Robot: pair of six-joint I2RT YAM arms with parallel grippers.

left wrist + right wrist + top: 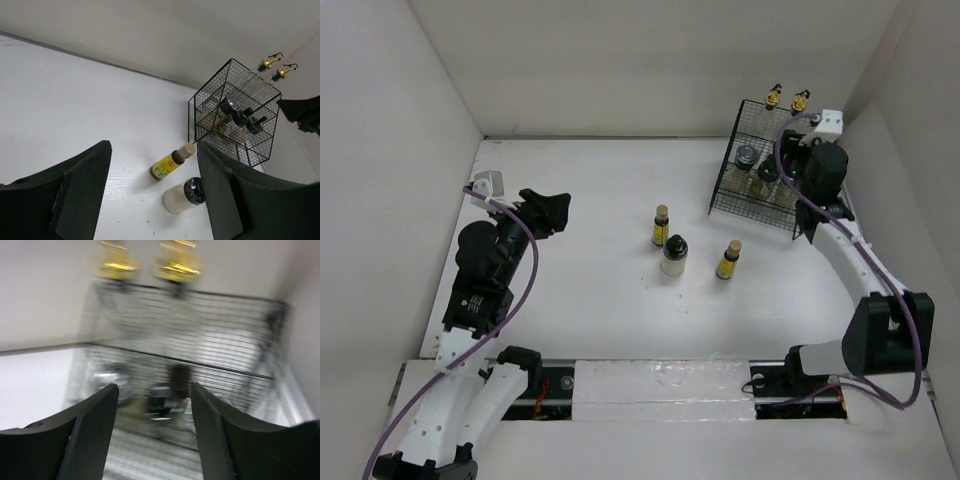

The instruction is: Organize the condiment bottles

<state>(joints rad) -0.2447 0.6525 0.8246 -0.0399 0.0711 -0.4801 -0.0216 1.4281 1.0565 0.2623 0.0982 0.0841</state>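
My right gripper [154, 389], spread, faces the black wire rack [726, 195] holding several bottles [750, 157]; two yellow tan-capped bottles [660, 226] [728, 260] and one squat black-capped jar [674, 256] stand unracked on the table [580, 190].

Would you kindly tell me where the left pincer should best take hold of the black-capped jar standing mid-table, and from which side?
The jar stands upright, so grip its round pale body just below the cap. I would bring the left pincer in from the near left, which looks free; a yellow bottle stands close behind the jar.
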